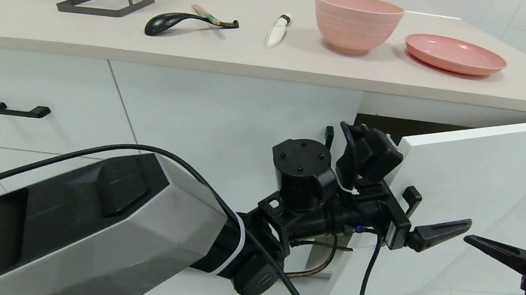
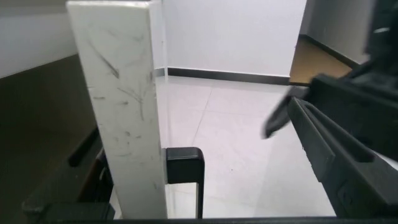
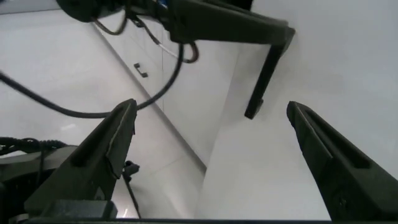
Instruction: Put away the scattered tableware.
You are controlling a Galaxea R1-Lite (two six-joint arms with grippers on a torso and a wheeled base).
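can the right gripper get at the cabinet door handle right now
Probably, but it is tight. The right gripper is open and faces the door handle with nothing between them, yet the left gripper sits right beside that handle and crowds it.

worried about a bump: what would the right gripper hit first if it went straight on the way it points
Probably the open cabinet door, beside its black handle, ahead between the right gripper's fingers. The left gripper is close by; depth unclear.
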